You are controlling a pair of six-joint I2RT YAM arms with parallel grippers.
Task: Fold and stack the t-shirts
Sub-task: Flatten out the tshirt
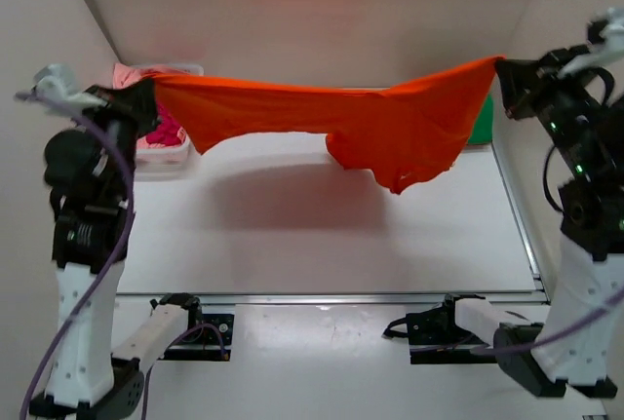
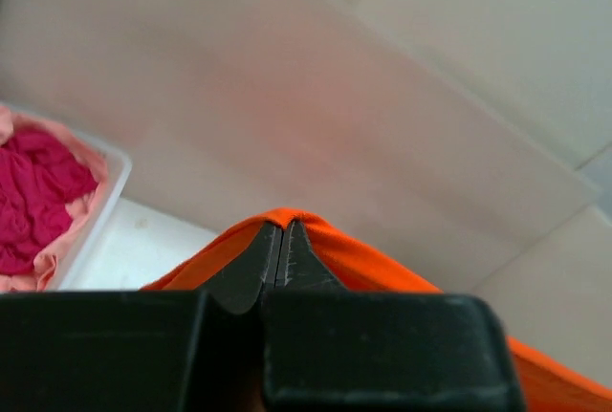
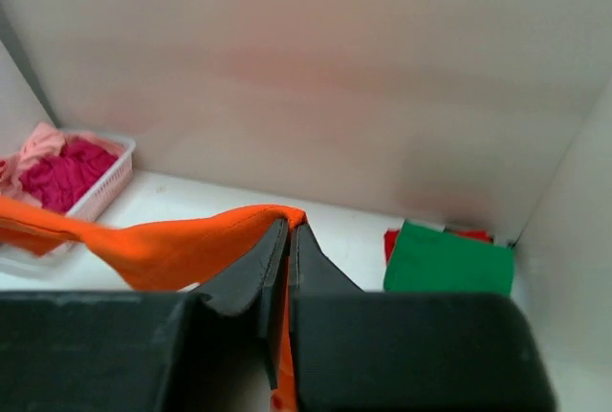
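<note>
An orange t-shirt (image 1: 390, 123) hangs stretched in the air across the table between both arms. My left gripper (image 1: 148, 96) is shut on its left end, and the cloth (image 2: 363, 264) wraps over the closed fingertips (image 2: 284, 230). At the far right, my right gripper (image 1: 501, 71) is shut on the other end, with orange cloth (image 3: 172, 245) pinched at its tips (image 3: 290, 228). A folded green t-shirt (image 3: 448, 259) lies on a red one (image 3: 390, 240) at the back right. Magenta (image 3: 62, 175) and light pink (image 3: 38, 140) t-shirts fill the basket.
The white plastic basket (image 1: 166, 155) stands at the back left, behind the left arm. White walls close in the table at the back and both sides. The folded stack (image 1: 481, 123) sits in the back right corner, partly behind the hanging shirt.
</note>
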